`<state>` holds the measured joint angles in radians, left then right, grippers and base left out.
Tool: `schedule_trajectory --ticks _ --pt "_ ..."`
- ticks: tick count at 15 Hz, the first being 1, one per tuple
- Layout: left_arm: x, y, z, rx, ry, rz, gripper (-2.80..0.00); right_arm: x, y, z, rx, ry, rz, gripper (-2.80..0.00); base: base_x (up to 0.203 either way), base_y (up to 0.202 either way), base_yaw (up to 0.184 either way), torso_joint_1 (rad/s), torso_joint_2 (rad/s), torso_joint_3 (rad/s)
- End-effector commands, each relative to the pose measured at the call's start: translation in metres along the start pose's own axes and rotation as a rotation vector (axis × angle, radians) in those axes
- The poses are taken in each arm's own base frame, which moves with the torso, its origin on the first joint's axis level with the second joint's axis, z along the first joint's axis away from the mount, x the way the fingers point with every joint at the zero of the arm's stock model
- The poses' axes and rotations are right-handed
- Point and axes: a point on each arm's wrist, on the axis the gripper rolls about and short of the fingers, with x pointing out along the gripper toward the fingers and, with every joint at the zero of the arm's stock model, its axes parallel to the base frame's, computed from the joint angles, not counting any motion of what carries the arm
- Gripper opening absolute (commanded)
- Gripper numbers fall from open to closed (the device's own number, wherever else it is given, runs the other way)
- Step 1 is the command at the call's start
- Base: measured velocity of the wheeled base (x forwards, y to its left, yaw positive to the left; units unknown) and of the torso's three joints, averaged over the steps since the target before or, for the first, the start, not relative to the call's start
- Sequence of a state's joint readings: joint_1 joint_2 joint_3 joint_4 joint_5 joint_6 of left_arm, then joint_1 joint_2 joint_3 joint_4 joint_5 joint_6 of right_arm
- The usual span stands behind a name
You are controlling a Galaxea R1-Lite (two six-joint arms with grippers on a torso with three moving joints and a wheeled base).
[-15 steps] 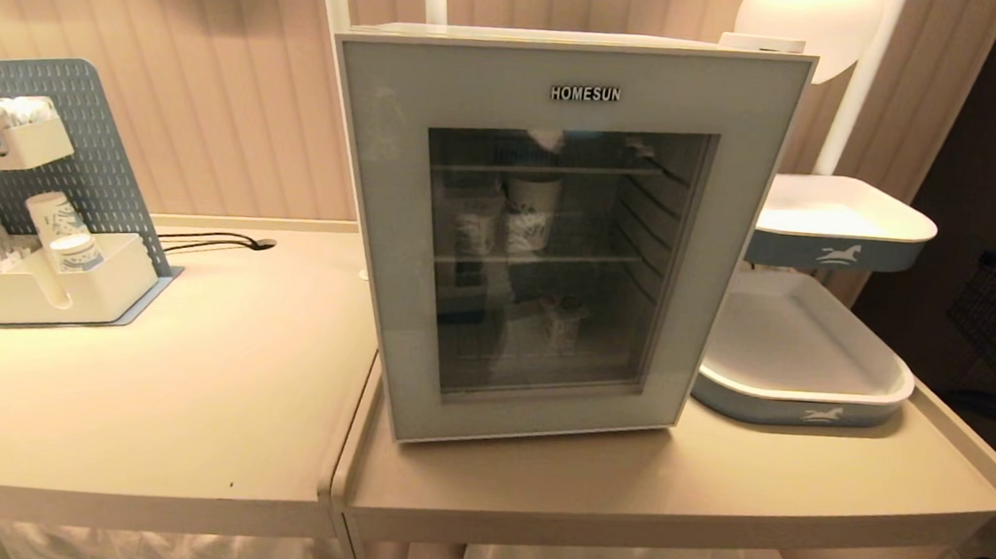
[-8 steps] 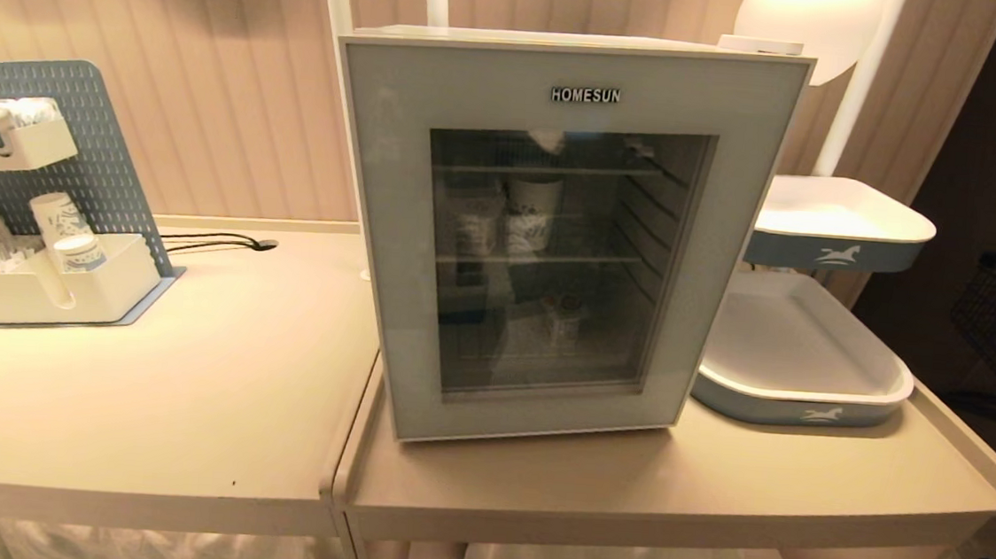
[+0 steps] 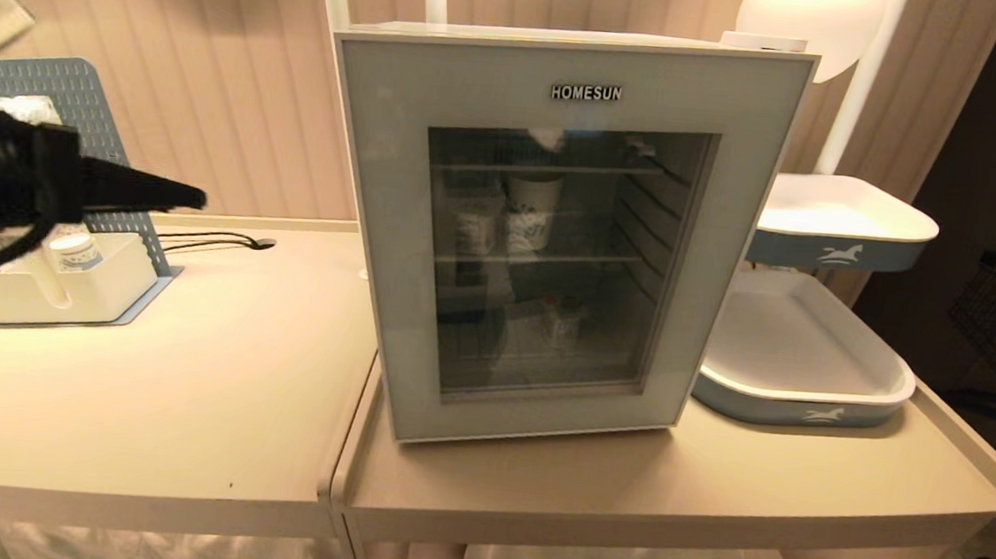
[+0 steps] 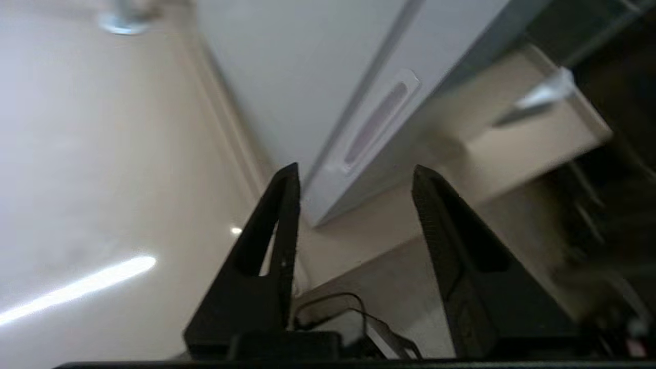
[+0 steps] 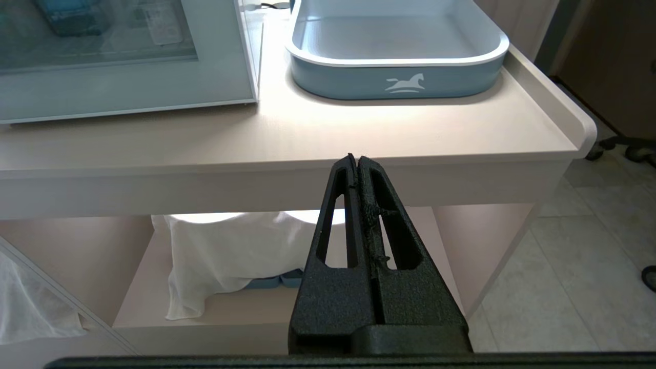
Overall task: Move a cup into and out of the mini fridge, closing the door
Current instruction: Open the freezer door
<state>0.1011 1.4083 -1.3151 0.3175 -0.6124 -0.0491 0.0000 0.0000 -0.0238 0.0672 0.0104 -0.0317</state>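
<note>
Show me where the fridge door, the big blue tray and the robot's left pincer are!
door (image 3: 553, 257), head view, middle of its dark glass window.
big blue tray (image 3: 807, 413), head view, front wall.
left pincer (image 4: 353, 189), left wrist view, between its open fingertips.

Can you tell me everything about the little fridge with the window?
The mini fridge is a white box standing upright on the beige table. Its door is shut: a pale grey-blue frame with "HOMESUN" at the top around a dark glass window. Through the glass you can see wire shelves with a few cups and small containers. A blue-and-white tray sits just to its right. Nothing is touching the fridge but the table.
</note>
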Motion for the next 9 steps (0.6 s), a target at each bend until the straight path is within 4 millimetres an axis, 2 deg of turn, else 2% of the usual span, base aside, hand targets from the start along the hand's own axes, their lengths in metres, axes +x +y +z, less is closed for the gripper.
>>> schedule_trajectory --ticks 1,3,5,7,9 --pt "0.068 0.064 -0.030 -0.073 0.099 -0.362 0.00 0.000 0.000 0.000 0.000 0.003 0.000 -2.80 0.000 0.000 0.000 0.000 0.00 0.000" --pt "0.094 0.092 -0.051 0.029 0.019 -0.450 0.00 0.000 0.000 0.000 0.000 0.003 0.000 -2.80 0.000 0.000 0.000 0.000 0.00 0.000" --pt "0.111 0.106 -0.076 0.071 -0.015 -0.521 0.00 0.000 0.000 0.000 0.000 0.003 0.000 -2.80 0.000 0.000 0.000 0.000 0.00 0.000" --pt "0.124 0.104 -0.084 0.064 -0.014 -0.662 0.00 0.000 0.000 0.000 0.000 0.003 0.002 -2.80 0.000 0.000 0.000 0.000 0.00 0.000" --pt "0.126 0.088 -0.081 0.072 -0.004 -0.735 0.00 0.000 0.000 0.000 0.000 0.003 0.000 -2.80 0.000 0.000 0.000 0.000 0.00 0.000"
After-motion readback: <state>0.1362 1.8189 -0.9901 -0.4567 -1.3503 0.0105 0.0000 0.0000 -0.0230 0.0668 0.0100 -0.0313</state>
